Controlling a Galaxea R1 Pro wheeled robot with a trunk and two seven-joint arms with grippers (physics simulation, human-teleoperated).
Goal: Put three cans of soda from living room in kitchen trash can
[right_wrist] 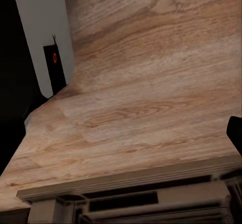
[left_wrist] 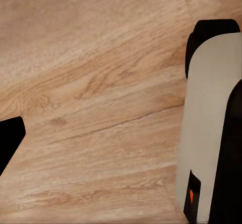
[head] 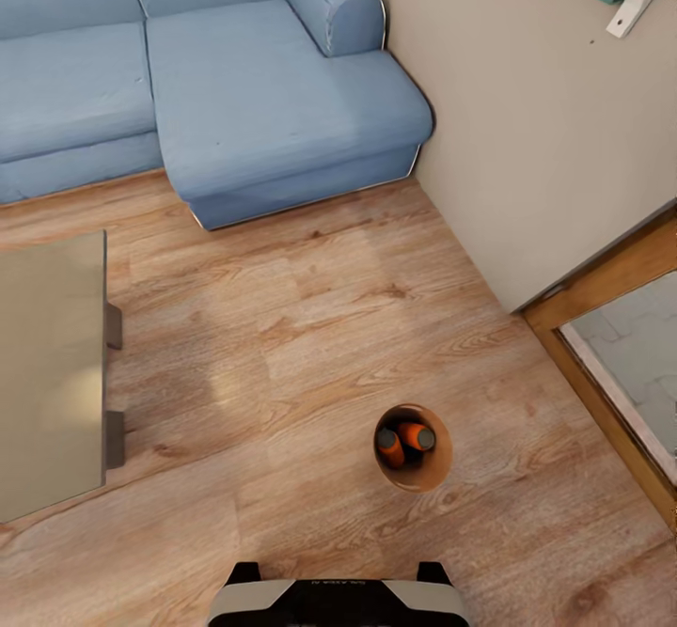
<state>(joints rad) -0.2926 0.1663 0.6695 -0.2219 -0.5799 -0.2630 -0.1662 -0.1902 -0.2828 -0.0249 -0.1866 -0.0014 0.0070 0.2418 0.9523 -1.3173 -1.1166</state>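
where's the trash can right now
In the head view the trash can stands on the wood floor just ahead of the robot's base, slightly right of centre, with two orange soda cans inside.

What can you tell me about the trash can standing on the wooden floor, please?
The trash can is a small round bucket seen from above in the head view, its inside a tan-brown, wood-like colour. It stands upright on the wooden floor, just ahead of the robot's base and apart from the blue sofa and the low grey table. Inside lie two orange soda cans with grey metal tops, leaning side by side. Whether a third can lies beneath them cannot be told.
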